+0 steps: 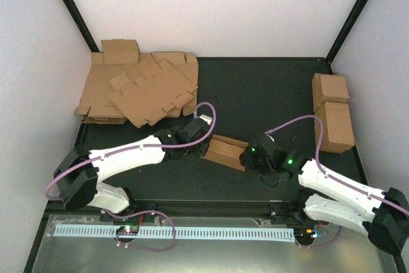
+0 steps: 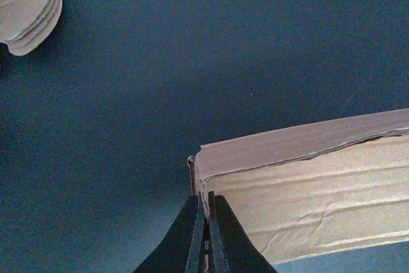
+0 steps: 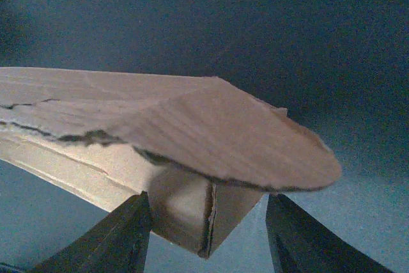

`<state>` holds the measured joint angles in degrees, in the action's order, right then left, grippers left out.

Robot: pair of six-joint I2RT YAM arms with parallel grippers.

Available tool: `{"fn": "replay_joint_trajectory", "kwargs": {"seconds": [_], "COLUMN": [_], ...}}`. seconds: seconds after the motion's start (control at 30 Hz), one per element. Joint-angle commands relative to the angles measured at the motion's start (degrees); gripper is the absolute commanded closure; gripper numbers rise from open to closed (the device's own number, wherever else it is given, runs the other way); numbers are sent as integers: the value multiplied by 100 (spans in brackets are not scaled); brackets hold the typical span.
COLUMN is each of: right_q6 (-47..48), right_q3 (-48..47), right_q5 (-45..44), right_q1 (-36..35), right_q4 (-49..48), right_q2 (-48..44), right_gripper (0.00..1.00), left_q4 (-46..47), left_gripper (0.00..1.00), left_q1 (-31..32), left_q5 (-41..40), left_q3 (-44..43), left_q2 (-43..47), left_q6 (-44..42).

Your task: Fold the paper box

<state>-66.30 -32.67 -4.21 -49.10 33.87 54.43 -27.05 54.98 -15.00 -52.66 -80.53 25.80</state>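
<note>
Here, left claw (image 2: 203, 199) pinches paper box (image 2: 307, 183) edge.

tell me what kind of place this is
Probably a robot lab cell for box folding: white walls enclose a dark table, the left arm and right arm meet at the paper box, and a heap of flat cardboard sheets waits at the far left.

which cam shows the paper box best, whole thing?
Top external: the paper box lies nearly whole on the dark table. Left wrist shows only one end corner, the left claw pinching its edge. Right wrist shows the other end close up, a rounded flap sticking out, inside the half-closed right claw.
</note>
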Motion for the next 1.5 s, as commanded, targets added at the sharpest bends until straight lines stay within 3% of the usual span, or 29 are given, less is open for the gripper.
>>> {"fn": "replay_joint_trajectory", "kwargs": {"seconds": [0.0,0.17,0.23,0.67,1.0,1.47], "right_q6": [65,74,81,595,1369,1846], "right_q3": [23,32,25,-126,-154,-346], "right_q5": [-59,-59,-60,-56,-105,-54], "right_q1": [28,30,25,26,29,38], "right_q4": [205,211,212,123,-85,-92], "right_q2": [92,66,63,136,-64,185], "right_gripper": [48,48,48,48,48,47], "left_q4": [-410,-731,-781,-660,-642,-562], "left_gripper": [98,94,98,98,55,39], "left_q1": [85,92,90,92,83,11], "left_q5": [810,408,327,330,317,736], "left_q3": [408,352,340,428,428,491], "left_q2": [-130,-76,-17,90,677,1722], "left_q6": [383,415,378,466,581,483]}}
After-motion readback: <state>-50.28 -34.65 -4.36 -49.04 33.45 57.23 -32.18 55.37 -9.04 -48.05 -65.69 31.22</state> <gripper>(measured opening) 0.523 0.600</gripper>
